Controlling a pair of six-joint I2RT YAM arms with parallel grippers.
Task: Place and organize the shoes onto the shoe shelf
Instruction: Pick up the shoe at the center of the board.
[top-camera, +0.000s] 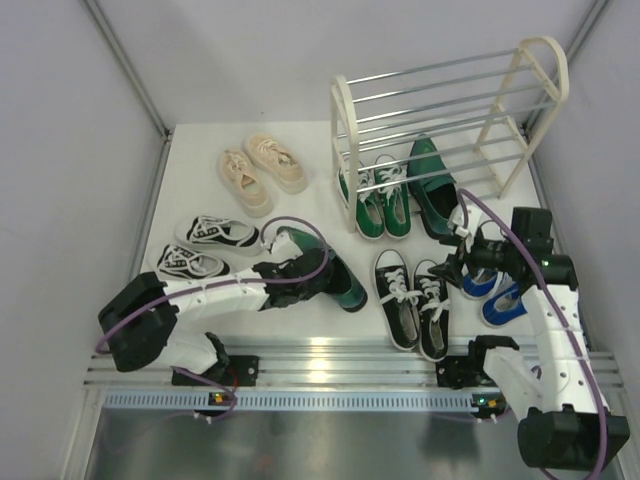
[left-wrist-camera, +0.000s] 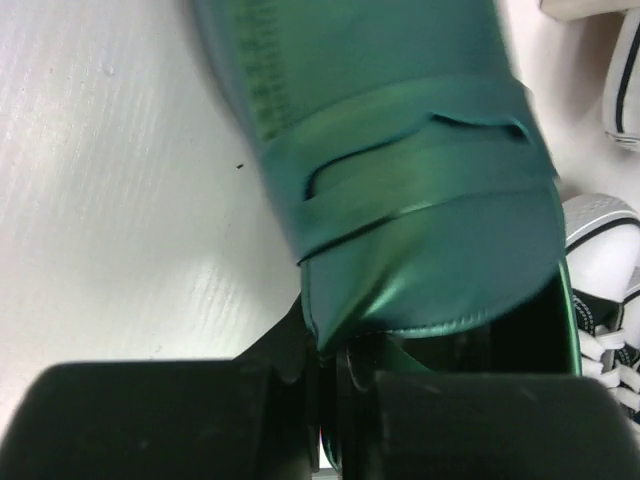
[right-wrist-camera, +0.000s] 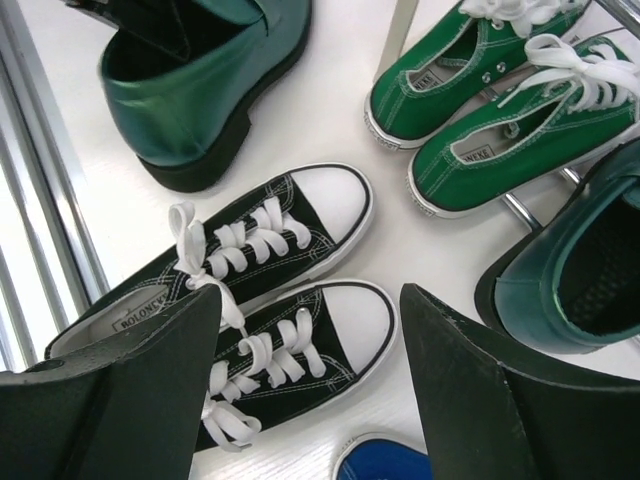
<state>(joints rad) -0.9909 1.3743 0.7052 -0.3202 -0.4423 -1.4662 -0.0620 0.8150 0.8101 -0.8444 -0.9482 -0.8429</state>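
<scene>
The left pincer (top-camera: 318, 272) is clamped on the side rim of a glossy green loafer (top-camera: 345, 285), which lies on the surface (top-camera: 300, 215) near its middle. The shoe shelf (top-camera: 345, 110) stands at 1 o'clock, with the green sneakers (top-camera: 385, 200) and the second loafer (top-camera: 432, 185) at its bottom tier. The right pincer (top-camera: 455, 262) hangs with its fingers wide apart, gripping nothing, over the black sneakers (top-camera: 415, 300) at 5 o'clock.

On shelf (top-camera: 345, 120), loafer (top-camera: 432, 190) sits right of 2 sneakers (top-camera: 383, 205)
</scene>
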